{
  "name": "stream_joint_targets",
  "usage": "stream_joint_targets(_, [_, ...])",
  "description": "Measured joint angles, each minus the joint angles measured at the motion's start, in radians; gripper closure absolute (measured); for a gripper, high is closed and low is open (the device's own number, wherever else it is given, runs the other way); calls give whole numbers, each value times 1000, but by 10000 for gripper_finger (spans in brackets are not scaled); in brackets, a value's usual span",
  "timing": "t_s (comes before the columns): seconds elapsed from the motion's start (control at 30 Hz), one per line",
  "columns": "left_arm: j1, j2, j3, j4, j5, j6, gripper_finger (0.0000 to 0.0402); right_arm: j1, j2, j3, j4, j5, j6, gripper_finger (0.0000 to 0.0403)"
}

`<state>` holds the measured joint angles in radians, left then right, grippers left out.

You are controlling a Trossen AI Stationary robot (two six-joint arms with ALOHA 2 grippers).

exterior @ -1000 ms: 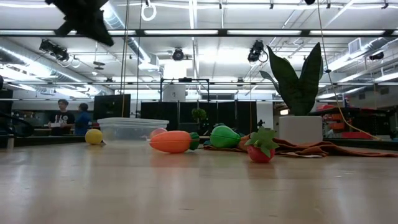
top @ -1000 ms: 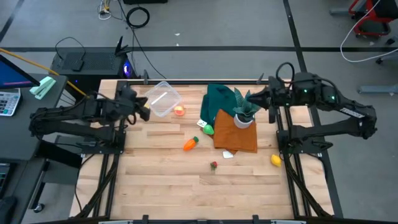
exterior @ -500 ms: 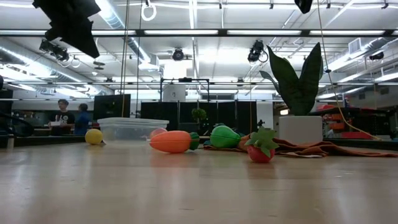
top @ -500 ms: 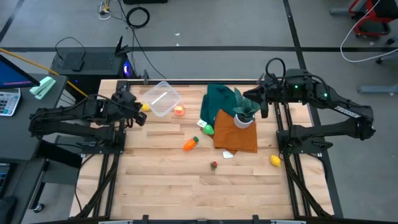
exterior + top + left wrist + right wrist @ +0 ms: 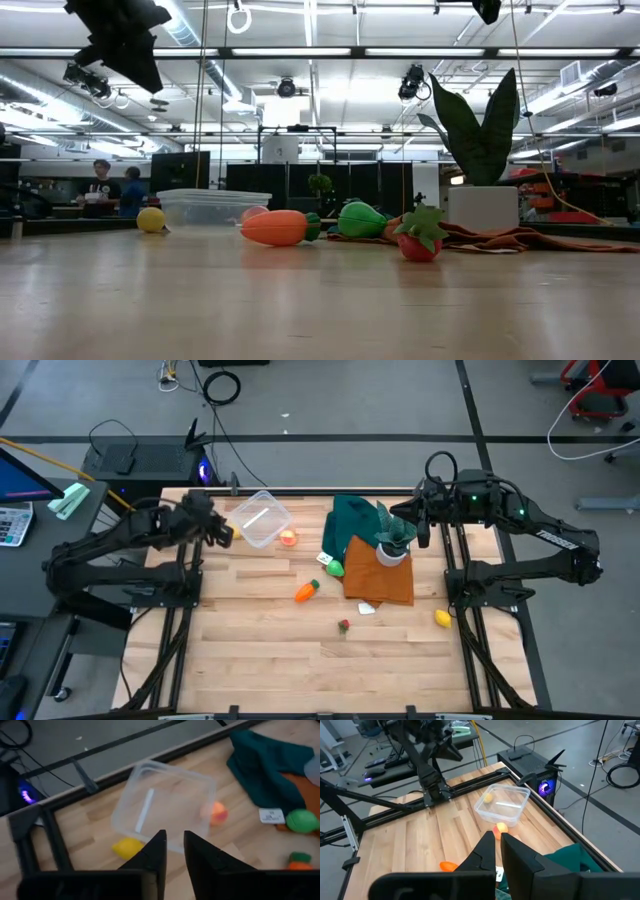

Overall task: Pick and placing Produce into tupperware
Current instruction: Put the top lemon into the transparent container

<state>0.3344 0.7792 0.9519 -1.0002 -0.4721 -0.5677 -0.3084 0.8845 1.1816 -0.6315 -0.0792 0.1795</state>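
Yellow, small and rounded, the nearest toy fruit [image 5: 233, 532] lies in the upper left of the high view, just beside the left wall of the clear, squarish plastic tupperware [image 5: 263, 520] and touching or nearly touching it. The left gripper [image 5: 216, 530] hangs close by on that same side, its two dark fingers [image 5: 156, 856] drawn nearly together with only a narrow gap and nothing held; in the left wrist view the yellow piece [image 5: 128, 848] sits just off the fingertips, with the tupperware [image 5: 162, 805] directly beyond. The left arm is therefore judged the nearer one for this piece. A pink-orange toy peach [image 5: 289, 538] rests against the container's lower right corner; an orange toy carrot with a green top [image 5: 306, 592], a green toy piece [image 5: 334, 568], a tiny red berry [image 5: 344, 626] and a second yellow piece [image 5: 443, 618] lie farther toward the centre and right of the frame. The tupperware appears to hold no produce yet. The right gripper [image 5: 412, 524] waits at upper right above the green and orange cloths [image 5: 372, 560], beside the potted plant [image 5: 392, 543], fingers [image 5: 487, 847] likewise nearly closed and empty.
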Motion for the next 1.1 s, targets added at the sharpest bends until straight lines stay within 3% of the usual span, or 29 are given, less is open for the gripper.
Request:
stream_joint_targets(0.2, [185, -1, 54, -27, 61, 135, 290, 0, 0, 0, 0, 0, 2, 403])
stream_joint_targets(0.4, [401, 17, 55, -46, 272, 275, 271, 0, 0, 0, 0, 0, 25, 403])
stream_joint_targets(0.6, [587, 103, 55, -8, 408, 370, 260, 0, 1, 0, 0, 0, 26, 403])
stream_joint_targets(0.83, [662, 296, 55, 84, 452, 383, 267, 0, 17, 0, 4, 0, 53, 403])
stream_joint_targets(1.1, [663, 466, 55, 48, 524, 623, 258, 4, 27, 0, 0, 0, 90, 403])
